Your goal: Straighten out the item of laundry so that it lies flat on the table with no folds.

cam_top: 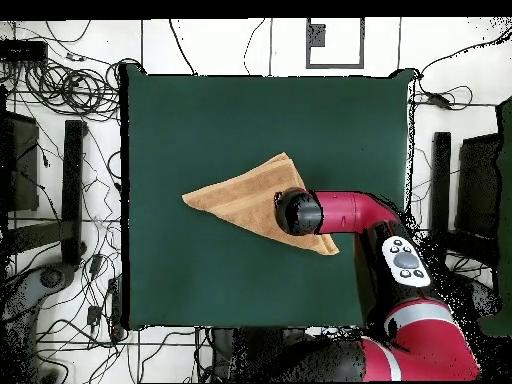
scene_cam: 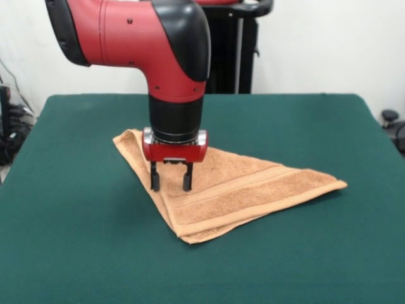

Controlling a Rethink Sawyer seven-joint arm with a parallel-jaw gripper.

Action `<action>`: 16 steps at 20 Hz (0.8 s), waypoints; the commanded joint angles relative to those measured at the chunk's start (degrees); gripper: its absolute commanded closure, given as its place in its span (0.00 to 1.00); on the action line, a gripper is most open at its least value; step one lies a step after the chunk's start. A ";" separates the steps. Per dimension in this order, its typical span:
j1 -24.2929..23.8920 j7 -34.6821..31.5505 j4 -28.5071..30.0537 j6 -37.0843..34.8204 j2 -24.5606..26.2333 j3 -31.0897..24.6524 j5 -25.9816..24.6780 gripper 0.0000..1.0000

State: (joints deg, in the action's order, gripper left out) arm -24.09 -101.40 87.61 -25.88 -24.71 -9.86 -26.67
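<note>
The item of laundry is a tan-orange towel folded over into a triangle on the dark green table. One corner points right, one toward the front, one to the back left. Woven border bands run along its front right edge. My gripper stands open over the towel's left part, its two black fingers pointing down at the cloth with nothing between them. From overhead the towel lies near the table's middle and the arm's wrist covers its right part, hiding the gripper.
The red and black arm reaches in from the table's lower right in the overhead view. Cables and stands lie on the floor around the table. Green tabletop surrounds the towel on all sides.
</note>
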 commanded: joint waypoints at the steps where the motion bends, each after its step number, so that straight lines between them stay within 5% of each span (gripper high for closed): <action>1: 0.34 -4.93 2.70 0.59 6.38 -2.33 1.27 0.00; 16: 0.85 -2.52 0.58 -2.00 4.14 -1.54 0.55 0.00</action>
State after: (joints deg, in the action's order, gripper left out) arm -24.22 -101.40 87.61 -25.89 -24.63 -9.85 -26.13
